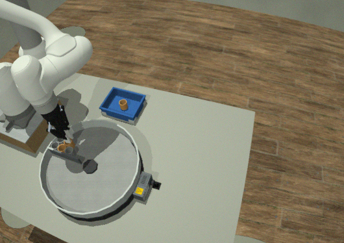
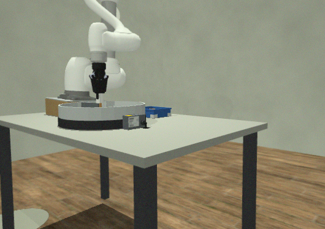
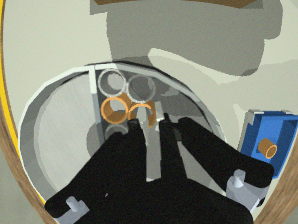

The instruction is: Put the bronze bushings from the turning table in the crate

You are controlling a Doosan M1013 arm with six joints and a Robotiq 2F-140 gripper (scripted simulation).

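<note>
Bare test-cell type workspace, grey walls, wood floor, plain table [image 2: 184, 138] w/ turning table [image 1: 130, 147], blue crate [image 1: 107, 102]

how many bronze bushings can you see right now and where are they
3. One stands in the blue crate, the bushing in the crate. Two sit side by side at the turntable's rim below the gripper: the left bushing and the right bushing, partly hidden by fingers. Others may be hidden.
</note>
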